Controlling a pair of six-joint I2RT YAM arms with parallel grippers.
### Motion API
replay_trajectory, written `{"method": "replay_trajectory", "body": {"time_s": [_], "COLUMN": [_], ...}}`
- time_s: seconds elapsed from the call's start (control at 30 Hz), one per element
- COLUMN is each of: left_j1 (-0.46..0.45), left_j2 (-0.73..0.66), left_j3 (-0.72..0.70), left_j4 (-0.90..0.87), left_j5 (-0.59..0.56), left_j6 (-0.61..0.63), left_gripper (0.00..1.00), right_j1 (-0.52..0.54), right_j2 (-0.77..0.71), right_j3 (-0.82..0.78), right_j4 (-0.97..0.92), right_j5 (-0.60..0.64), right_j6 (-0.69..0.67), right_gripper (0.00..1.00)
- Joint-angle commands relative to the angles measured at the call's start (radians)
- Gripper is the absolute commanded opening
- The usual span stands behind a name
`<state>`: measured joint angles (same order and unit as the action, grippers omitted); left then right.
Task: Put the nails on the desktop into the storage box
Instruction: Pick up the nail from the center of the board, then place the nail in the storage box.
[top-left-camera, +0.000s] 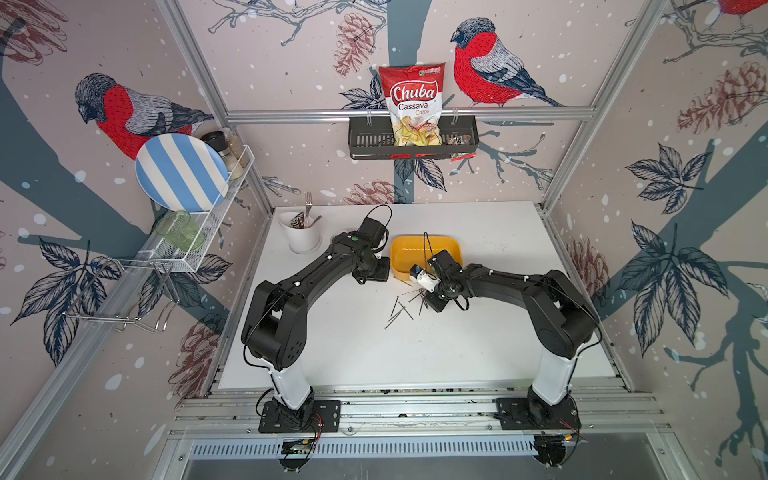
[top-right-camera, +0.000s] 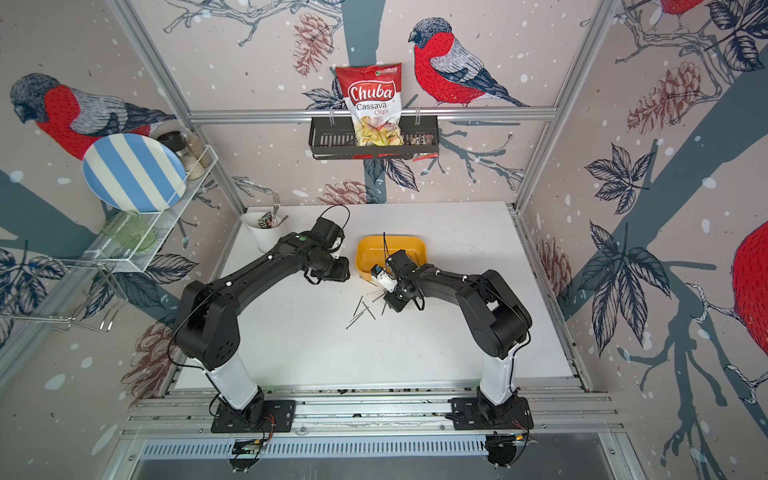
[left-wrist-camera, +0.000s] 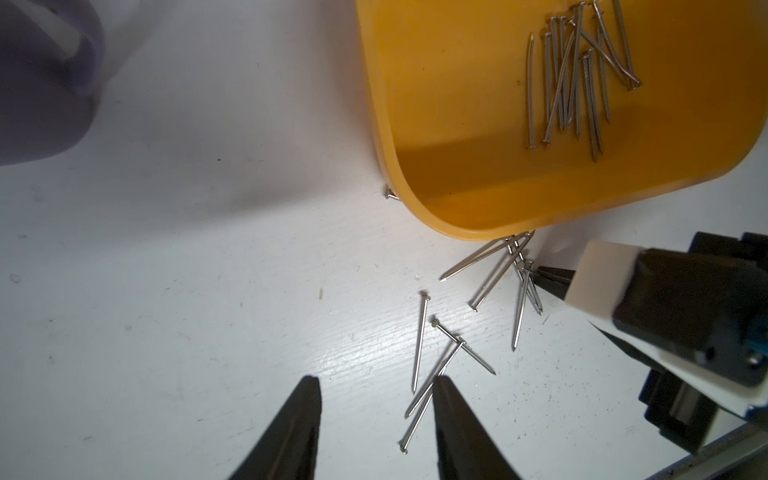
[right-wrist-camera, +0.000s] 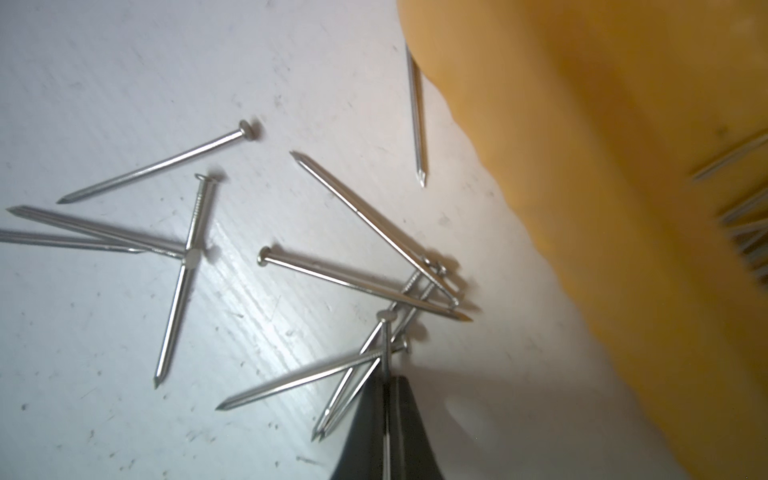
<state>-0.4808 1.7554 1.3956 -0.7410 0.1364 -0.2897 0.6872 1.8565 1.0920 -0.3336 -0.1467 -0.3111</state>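
Several nails (top-left-camera: 401, 309) lie scattered on the white desktop (top-left-camera: 478, 332), just in front of the yellow storage box (top-left-camera: 426, 249). In the left wrist view a bundle of nails (left-wrist-camera: 577, 75) lies inside the box (left-wrist-camera: 386, 124). My right gripper (right-wrist-camera: 388, 380) is low over the pile beside the box wall (right-wrist-camera: 582, 208). It is shut on one nail (right-wrist-camera: 386, 332), whose head sticks out past the fingertips. My left gripper (left-wrist-camera: 376, 388) hangs open to the left of the box, holding nothing. A loose nail (left-wrist-camera: 419, 345) lies on the table near its fingers.
A white utensil holder (top-left-camera: 303, 239) with a fork and spoon stands at the back left of the desktop. On the back wall hangs a black slotted basket (top-left-camera: 365, 141) with a chips bag. A wire rack holding a striped plate (top-left-camera: 183, 172) is on the left wall.
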Motion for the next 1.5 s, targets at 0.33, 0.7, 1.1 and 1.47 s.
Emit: {"method": "replay_trajectory", "body": {"time_s": [0.33,0.7,1.1,1.47], "left_j1": [0.006,0.005,0.006,0.004], "left_j2": [-0.040,-0.078,-0.114,-0.134], "left_j3": [-0.033,-0.087,-0.191,-0.260], "left_j4": [0.039,0.065,0.109,0.135], "left_j5": [0.006,0.008,0.046,0.063], "left_j6": [-0.044,-0.064,-0.102,-0.111], "left_gripper": [0.47,0.47,0.47,0.47], "right_j1": [0.010,-0.195,-0.273,-0.275], "right_j2": [-0.160,-0.308,-0.077,0.107], "right_j3": [0.049,0.107,0.188,0.264], "right_j4": [-0.160,0.087,0.101,0.109], "right_j5": [-0.018,-0.195,-0.031,-0.003], "right_j6": [0.019,0.418,0.719,0.774], "right_gripper": [0.00,0.00,0.00,0.00]}}
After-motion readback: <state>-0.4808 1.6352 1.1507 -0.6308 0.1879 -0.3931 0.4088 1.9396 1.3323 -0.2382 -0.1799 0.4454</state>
